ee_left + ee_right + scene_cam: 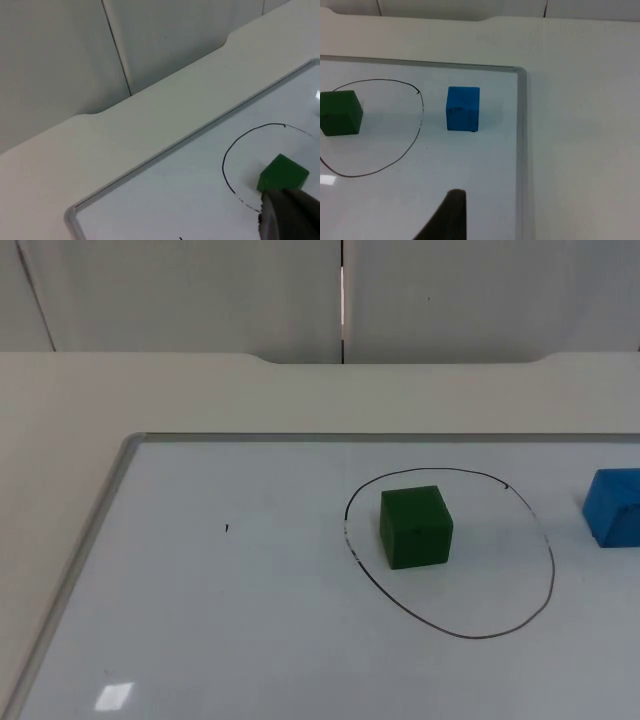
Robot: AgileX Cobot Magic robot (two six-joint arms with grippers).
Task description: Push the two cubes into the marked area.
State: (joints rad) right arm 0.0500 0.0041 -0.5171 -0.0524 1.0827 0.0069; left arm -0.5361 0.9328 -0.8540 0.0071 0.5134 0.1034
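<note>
The green cube (416, 527) sits inside the marked area (520, 620), while the blue cube (615, 506) stands outside it, just beside the line on the right arm's side. The right gripper (447, 217) is the nearer, with the blue cube ahead of it and the outline beyond. 1 fingertip shows per gripper, so whether the left gripper (285, 215), beside the green cube, or the right is spread cannot be told.

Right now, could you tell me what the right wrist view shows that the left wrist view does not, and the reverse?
Right wrist view alone: the blue cube, outside the drawn outline, beside the whiteboard's right edge. Left wrist view alone: the whiteboard's far-left corner and the partition wall behind the table. Shared by both: the green cube inside the drawn outline on the whiteboard.
</note>
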